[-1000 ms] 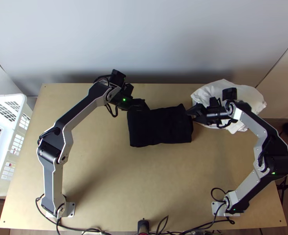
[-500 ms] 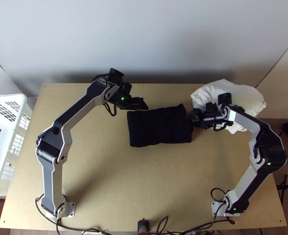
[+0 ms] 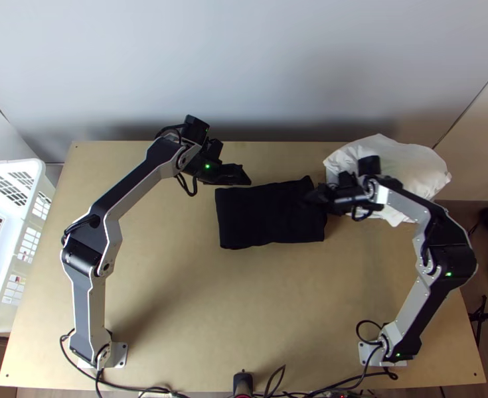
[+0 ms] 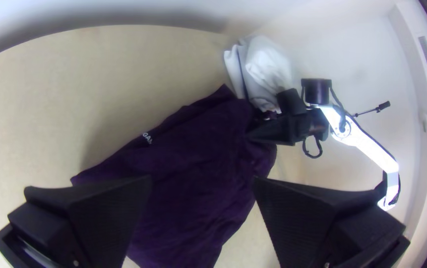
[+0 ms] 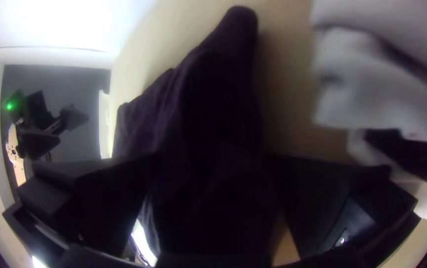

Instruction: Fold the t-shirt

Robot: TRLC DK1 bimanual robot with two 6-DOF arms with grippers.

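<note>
T-shirt (image 3: 270, 219): dark, folded into a compact, roughly rectangular packet on the light wooden table (image 3: 170, 285), at the middle of its far half; the far right corner rises to a point, and small pale lettering marks the cloth in the left wrist view. From left to right: a white basket (image 3: 11, 265), with slotted walls, at the table's left edge. The left gripper (image 3: 244, 178), at the left part of the garment's far edge, is released, its two fingers (image 4: 302, 213) spread wide with nothing clasped. The right gripper (image 3: 311, 195), at the garment's far right part, is likewise released; its fingers (image 5: 322, 198) stand wide apart, dark cloth lying in the gap unclamped. Whether either gripper touches the fabric cannot be told. At the far right, a bunched white cloth (image 3: 403, 162) lies near the garment, partly beneath the right arm (image 3: 409, 205).
</note>
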